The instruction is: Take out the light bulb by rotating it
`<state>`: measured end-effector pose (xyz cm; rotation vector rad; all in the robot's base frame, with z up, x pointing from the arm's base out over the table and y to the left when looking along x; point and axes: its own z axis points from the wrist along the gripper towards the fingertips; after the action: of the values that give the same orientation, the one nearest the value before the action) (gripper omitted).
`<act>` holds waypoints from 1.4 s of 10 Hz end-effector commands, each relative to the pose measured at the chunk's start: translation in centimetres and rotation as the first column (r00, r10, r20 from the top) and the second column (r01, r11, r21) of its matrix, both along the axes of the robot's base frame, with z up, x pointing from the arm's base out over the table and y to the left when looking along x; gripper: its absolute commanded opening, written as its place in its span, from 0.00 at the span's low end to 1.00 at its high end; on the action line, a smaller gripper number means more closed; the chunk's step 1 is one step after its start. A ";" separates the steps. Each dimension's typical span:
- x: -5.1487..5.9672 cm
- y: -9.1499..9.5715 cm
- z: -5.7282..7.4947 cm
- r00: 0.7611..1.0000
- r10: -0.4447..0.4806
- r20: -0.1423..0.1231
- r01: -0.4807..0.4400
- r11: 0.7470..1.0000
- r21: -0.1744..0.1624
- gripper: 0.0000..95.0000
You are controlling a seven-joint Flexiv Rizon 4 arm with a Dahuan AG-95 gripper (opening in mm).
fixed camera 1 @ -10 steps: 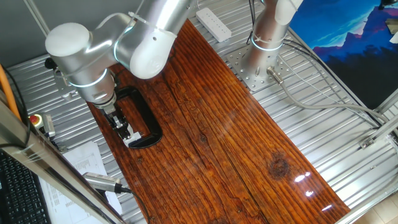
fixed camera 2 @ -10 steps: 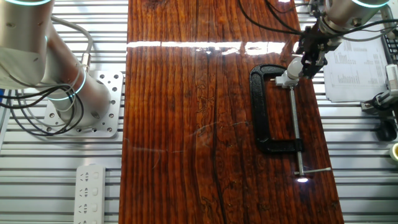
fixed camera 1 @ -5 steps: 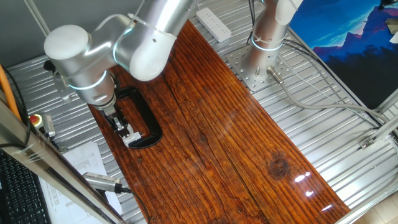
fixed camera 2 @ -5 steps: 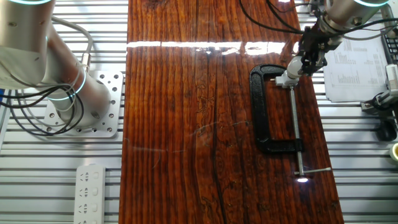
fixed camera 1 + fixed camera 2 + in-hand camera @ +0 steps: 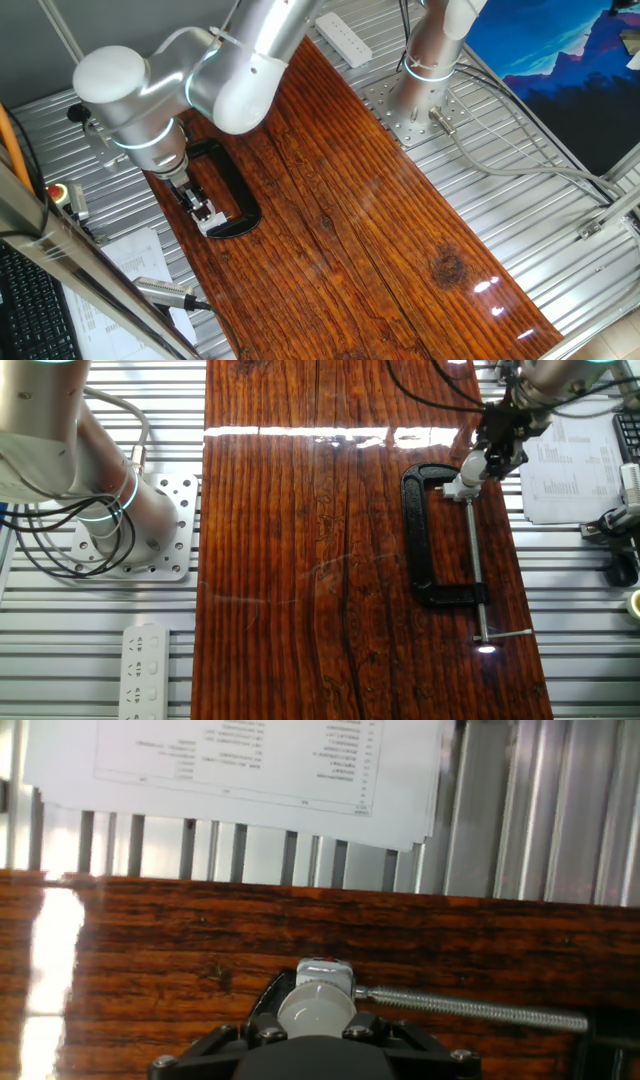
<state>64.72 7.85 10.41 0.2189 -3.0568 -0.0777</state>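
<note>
The light bulb [image 5: 316, 1010] shows as a white rounded dome low in the hand view, held between my black fingers [image 5: 262, 1020]. It sits in a white socket block [image 5: 326, 971] gripped by a black C-clamp [image 5: 421, 550] on the wooden board [image 5: 320, 560]. The clamp's threaded screw [image 5: 460, 1008] runs off to the right of the socket. My gripper [image 5: 199, 208] points down at the socket at the board's left edge. In the other fixed view my gripper [image 5: 482, 464] is at the clamp's upper end. It is shut on the bulb; the screw base is hidden.
A printed paper sheet [image 5: 240, 760] lies on the metal slats just beyond the board edge. A silver cylindrical tool with a cable [image 5: 165, 292] lies near it. A second arm's base [image 5: 425, 75] and a white power strip [image 5: 343, 38] stand across the board.
The arm's upper joints have shifted slightly, as with a turn of the wrist. My gripper stays at the bulb and the socket has not moved.
</note>
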 end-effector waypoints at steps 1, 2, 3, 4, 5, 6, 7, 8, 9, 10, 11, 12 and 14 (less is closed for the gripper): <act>0.1 0.2 -0.1 0.999 0.037 -0.003 -0.037 0.999 -0.014 0.00; 0.1 0.2 -0.1 0.998 0.059 -0.005 -0.059 0.998 -0.027 0.00; 0.1 0.2 -0.1 0.997 0.079 -0.007 -0.080 0.996 -0.042 0.00; 0.1 0.2 -0.1 0.993 0.115 -0.016 -0.115 0.993 -0.040 0.00; 0.1 0.2 -0.1 0.989 0.145 -0.024 -0.146 0.989 -0.027 0.00; 0.1 0.2 0.0 0.983 0.181 -0.035 -0.181 0.983 -0.008 0.00; 0.1 0.2 0.0 0.973 0.228 -0.039 -0.228 0.974 0.004 0.00; 0.1 0.1 0.0 0.959 0.281 -0.043 -0.280 0.960 0.010 0.00; 0.1 0.1 0.0 0.938 0.345 -0.046 -0.345 0.939 0.011 0.00; 0.0 0.1 -0.1 0.919 0.392 -0.048 -0.392 0.920 0.015 0.00; 0.0 0.1 -0.1 0.901 0.431 -0.051 -0.431 0.902 0.011 0.00; 0.0 0.1 -0.1 0.862 0.504 -0.055 -0.504 0.864 0.009 0.00; 0.0 0.1 -0.1 0.778 0.626 -0.060 -0.627 0.779 0.007 0.00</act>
<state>64.73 7.89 10.36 1.0162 -2.8236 -0.0344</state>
